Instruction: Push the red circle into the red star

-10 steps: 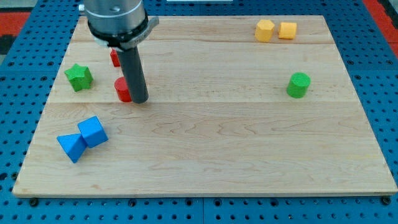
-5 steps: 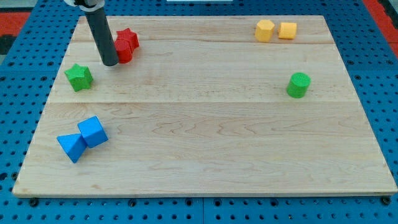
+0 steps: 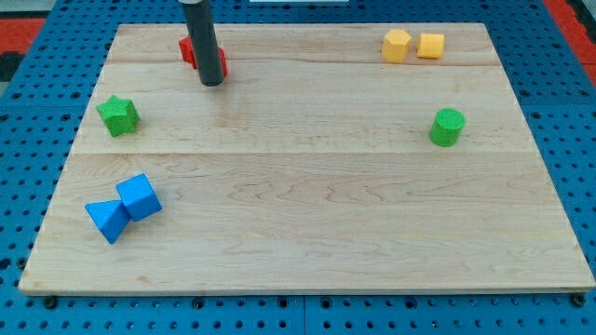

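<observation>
My dark rod stands near the view's top left, and my tip (image 3: 212,83) rests on the wooden board (image 3: 326,205). Two red blocks sit right behind the rod, mostly hidden by it. One red part (image 3: 186,51) shows at the rod's left edge and a smaller red sliver (image 3: 224,67) at its right edge. I cannot tell which part is the red star and which is the red circle, nor whether they touch. My tip is just below them in the view.
A green star (image 3: 118,114) lies at the left. A blue cube (image 3: 140,196) and a blue triangle (image 3: 105,220) touch at the lower left. Two yellow blocks (image 3: 397,45) (image 3: 430,45) sit at the top right. A green cylinder (image 3: 447,127) stands at the right.
The red circle went up from the left middle to the red star. The rod swept up and then right, and the red blocks shifted up with it.
</observation>
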Action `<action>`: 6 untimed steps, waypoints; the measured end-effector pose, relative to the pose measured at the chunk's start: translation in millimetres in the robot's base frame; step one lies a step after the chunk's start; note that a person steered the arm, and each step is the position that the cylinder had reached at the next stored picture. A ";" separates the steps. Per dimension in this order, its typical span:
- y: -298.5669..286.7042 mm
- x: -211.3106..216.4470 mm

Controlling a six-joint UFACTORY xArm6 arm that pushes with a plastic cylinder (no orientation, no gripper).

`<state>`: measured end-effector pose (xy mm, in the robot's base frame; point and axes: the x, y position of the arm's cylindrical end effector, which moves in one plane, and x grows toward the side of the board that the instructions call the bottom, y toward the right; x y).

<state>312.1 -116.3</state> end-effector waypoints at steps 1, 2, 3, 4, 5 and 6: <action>6.1 -3.4; 12.3 -21.6; 7.6 -38.7; 38.3 -44.5; 50.3 -62.2; 12.2 -76.1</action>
